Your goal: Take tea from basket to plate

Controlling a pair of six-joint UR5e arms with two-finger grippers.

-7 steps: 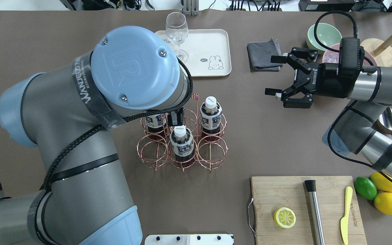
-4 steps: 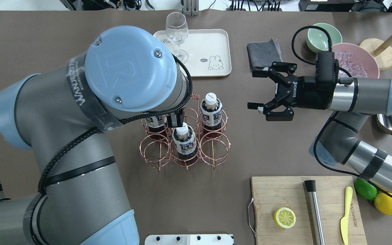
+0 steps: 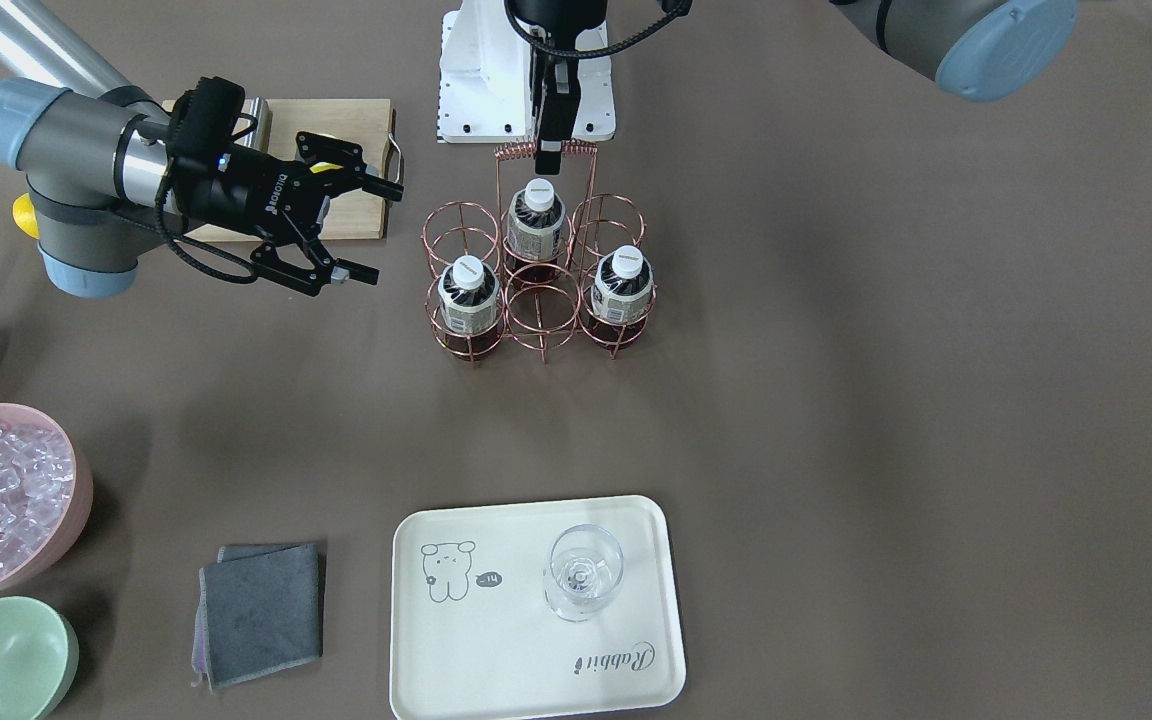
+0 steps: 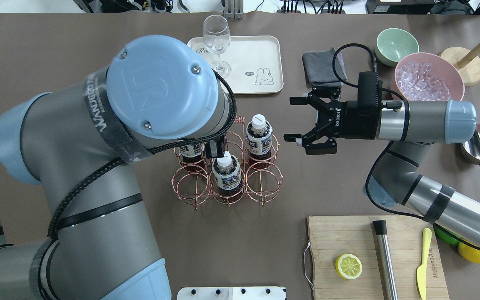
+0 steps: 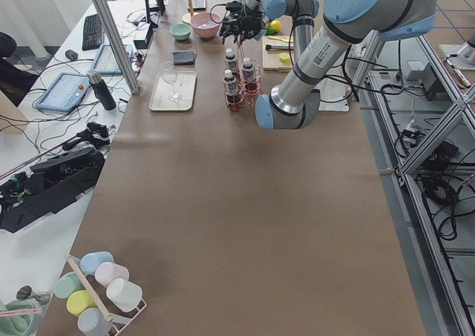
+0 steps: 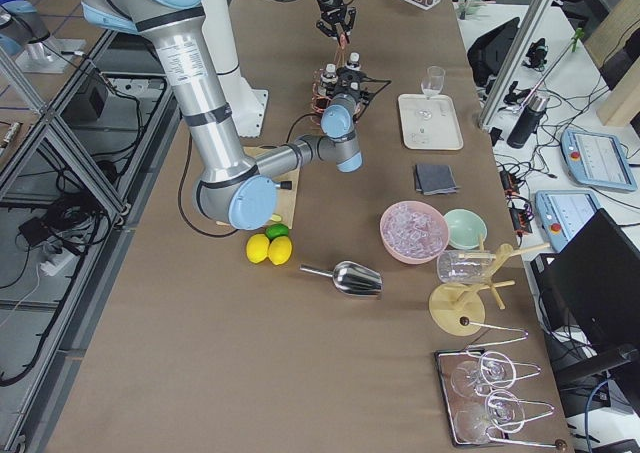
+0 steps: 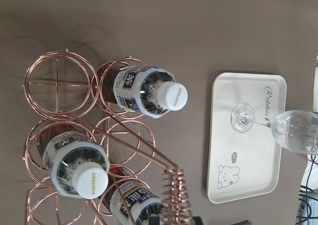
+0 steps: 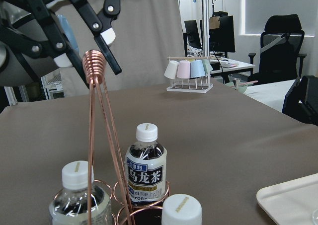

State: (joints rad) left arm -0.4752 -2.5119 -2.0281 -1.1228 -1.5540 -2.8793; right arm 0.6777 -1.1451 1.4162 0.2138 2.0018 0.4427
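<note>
The copper wire basket (image 4: 227, 183) stands mid-table and holds three tea bottles (image 4: 258, 131) (image 4: 226, 167) (image 3: 467, 290). They also show in the left wrist view (image 7: 149, 91) and the right wrist view (image 8: 145, 165). My left gripper (image 3: 549, 160) is above the basket, shut on its coiled handle (image 8: 94, 61). My right gripper (image 4: 288, 119) is open and empty, level with the bottle tops just right of the basket, jaws facing the nearest bottle. The cream plate (image 4: 261, 50) lies behind the basket with a stemmed glass (image 4: 216, 37) on it.
A grey cloth (image 4: 321, 66), a pink bowl of ice (image 4: 425, 79) and a mint bowl (image 4: 396, 43) sit at the back right. A metal scoop (image 4: 479, 152) lies at the right. A cutting board (image 4: 373, 254) with a lemon half, steel rod and yellow knife is front right.
My right gripper has swung left toward the basket, staying open. My left arm has barely shifted and keeps hold of the handle.
</note>
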